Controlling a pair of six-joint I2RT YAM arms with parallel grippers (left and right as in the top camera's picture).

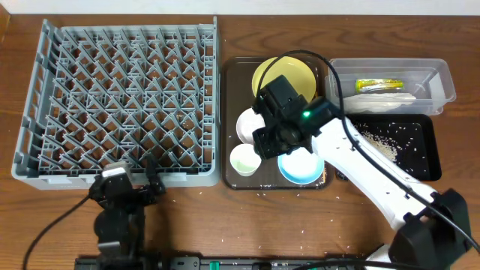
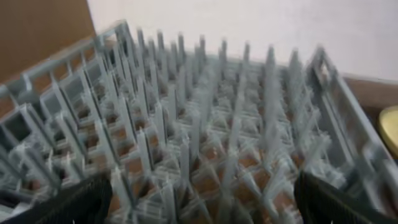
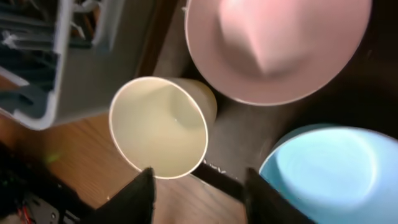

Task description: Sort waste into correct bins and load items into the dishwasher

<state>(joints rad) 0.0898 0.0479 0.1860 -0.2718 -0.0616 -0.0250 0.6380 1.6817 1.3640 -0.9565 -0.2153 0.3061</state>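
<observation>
The grey dish rack stands at the left and holds nothing. A yellow plate, white bowl, small white cup and light blue dish sit on a dark brown tray. My right gripper is closing over them. In the right wrist view its fingers are just below the cup, with the bowl and blue dish beside. My left gripper is open and empty at the rack's front edge. No chopsticks are in view.
A clear tub at the right holds a yellow-green wrapper and white napkin. A black tray below it holds rice scraps. A few grains lie on the table near the brown tray.
</observation>
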